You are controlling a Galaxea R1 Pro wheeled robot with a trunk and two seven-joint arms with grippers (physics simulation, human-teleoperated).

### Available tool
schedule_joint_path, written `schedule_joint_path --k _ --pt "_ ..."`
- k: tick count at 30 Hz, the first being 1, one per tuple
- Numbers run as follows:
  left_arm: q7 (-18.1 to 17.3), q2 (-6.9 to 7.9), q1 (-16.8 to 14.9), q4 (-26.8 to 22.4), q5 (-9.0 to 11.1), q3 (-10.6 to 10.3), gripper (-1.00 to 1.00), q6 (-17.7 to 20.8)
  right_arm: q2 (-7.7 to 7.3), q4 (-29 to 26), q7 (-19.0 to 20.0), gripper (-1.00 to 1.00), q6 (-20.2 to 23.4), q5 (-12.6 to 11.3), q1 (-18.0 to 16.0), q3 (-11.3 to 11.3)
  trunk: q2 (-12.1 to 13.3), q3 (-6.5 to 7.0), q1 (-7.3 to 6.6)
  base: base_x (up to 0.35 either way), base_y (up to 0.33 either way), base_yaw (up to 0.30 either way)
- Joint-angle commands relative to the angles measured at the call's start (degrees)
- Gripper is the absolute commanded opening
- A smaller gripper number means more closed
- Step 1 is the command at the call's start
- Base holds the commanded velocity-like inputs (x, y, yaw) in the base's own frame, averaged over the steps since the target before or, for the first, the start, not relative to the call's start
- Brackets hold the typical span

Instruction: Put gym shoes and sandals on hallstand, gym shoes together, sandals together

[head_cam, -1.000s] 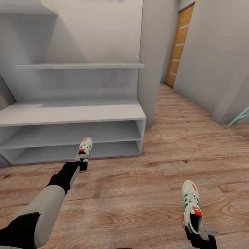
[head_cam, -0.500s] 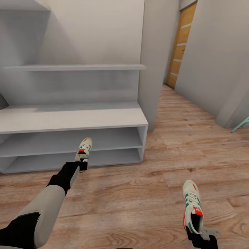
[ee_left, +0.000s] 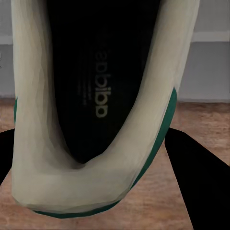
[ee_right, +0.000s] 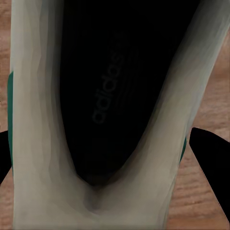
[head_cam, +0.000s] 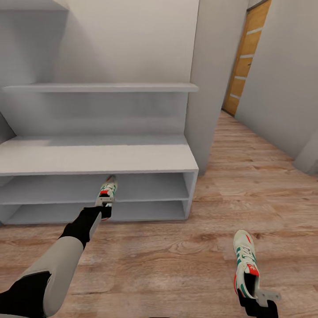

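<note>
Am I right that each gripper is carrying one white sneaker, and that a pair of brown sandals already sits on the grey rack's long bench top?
Not quite. The left gripper and right gripper do each hold a sneaker, but the head view shows the rack's bench top bare, with no sandals on it.
</note>
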Motion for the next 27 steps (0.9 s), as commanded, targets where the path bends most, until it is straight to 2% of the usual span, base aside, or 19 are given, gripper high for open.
schedule_joint_path --k 1,13,23,27 --pt "-0.1 -0.05 0.0 -0.1 -0.6 0.2 -1.0 0.2 0.01 0.0 0.3 -1.0 -0.2 0.4 0.0 -0.5 0.0 -0.05 0.0 0.084 -0.044 0.08" --pt "-0.2 -0.13 0.0 -0.2 -0.5 0.1 -1.0 0.2 0.01 0.0 0.3 -1.0 -0.2 0.4 0.0 -0.6 0.0 -0.11 0.0 0.018 -0.009 0.017" --pt "-0.2 -0.13 0.0 -0.1 -0.5 0.1 -1.0 0.2 0.01 0.0 0.3 -1.0 -0.2 0.4 0.0 -0.6 -4.0 -2.69 2.2 0.0 0.0 0.0" --pt "-0.2 -0.13 0.0 -0.1 -0.5 0.1 -1.0 0.2 0.01 0.0 0.3 -1.0 -0.2 0.4 0.0 -0.6 -4.0 -3.04 2.2 0.0 0.0 0.0"
